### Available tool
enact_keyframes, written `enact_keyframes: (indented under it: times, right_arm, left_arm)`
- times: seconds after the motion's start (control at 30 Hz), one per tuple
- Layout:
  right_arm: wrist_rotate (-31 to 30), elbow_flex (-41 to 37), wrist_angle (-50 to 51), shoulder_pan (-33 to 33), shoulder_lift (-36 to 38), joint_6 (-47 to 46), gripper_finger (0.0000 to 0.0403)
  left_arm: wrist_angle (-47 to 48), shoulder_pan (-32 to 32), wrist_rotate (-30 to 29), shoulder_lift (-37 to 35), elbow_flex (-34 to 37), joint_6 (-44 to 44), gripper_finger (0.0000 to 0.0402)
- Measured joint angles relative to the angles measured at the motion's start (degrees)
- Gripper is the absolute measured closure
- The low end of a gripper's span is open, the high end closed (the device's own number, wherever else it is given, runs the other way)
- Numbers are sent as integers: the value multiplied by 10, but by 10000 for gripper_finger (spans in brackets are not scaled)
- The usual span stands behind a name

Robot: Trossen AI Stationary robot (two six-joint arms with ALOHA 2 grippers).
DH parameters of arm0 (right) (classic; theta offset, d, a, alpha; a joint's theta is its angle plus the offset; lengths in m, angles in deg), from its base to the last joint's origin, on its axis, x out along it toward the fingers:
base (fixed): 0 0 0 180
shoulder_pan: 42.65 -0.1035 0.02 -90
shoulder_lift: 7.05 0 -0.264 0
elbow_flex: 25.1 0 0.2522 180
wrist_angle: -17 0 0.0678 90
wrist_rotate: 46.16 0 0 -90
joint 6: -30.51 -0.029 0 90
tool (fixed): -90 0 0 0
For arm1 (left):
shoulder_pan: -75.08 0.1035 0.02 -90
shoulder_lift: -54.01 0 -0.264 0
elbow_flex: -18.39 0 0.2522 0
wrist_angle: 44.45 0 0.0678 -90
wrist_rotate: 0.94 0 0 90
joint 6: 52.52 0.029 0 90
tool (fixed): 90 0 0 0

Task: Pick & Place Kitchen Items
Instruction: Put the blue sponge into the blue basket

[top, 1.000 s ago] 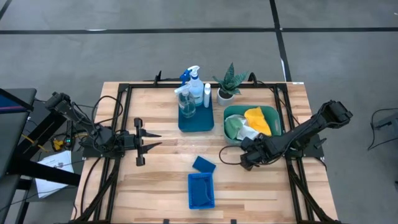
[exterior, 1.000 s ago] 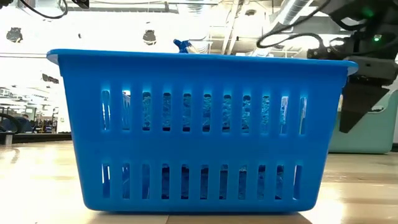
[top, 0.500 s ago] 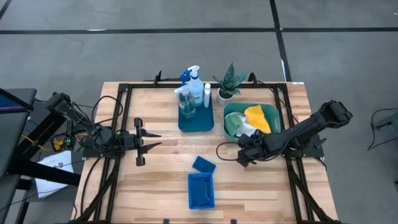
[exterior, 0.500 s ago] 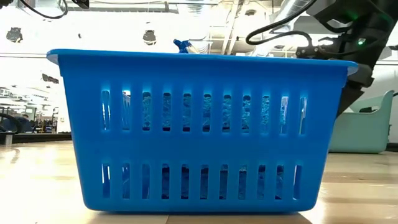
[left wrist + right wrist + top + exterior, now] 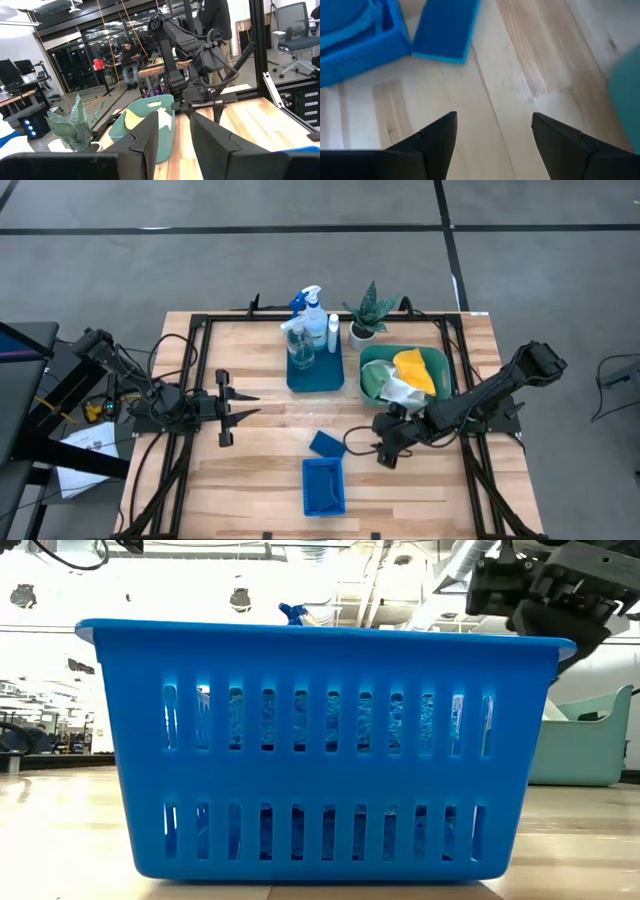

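Cloths (image 5: 405, 375) fill the teal tub (image 5: 367, 360); bottles (image 5: 313, 330) stand on a tray (image 5: 315, 378).
Right gripper (image 5: 385, 452) hangs partly open, empty, beside the sponge (image 5: 327, 444); left gripper (image 5: 250, 406) waits, partly open. No label reads.

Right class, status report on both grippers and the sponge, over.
Right gripper open, empty, low beside the blue sponge. Left gripper idle at table's left. Nothing between.
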Motion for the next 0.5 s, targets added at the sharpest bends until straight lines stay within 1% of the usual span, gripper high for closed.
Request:
enact_keyframes:
  times: [0.17,0.37,0.5]
  right_arm:
    - [-3,0,-39,-3,-1,61,154]
    - [-12,0,-92,-27,-2,151,154]
    - [-32,0,-132,-48,-36,232,154]
  left_arm:
    - [0,0,0,0,0,0,293]
    - [0,0,0,0,0,0,293]
    - [0,0,0,0,0,0,293]
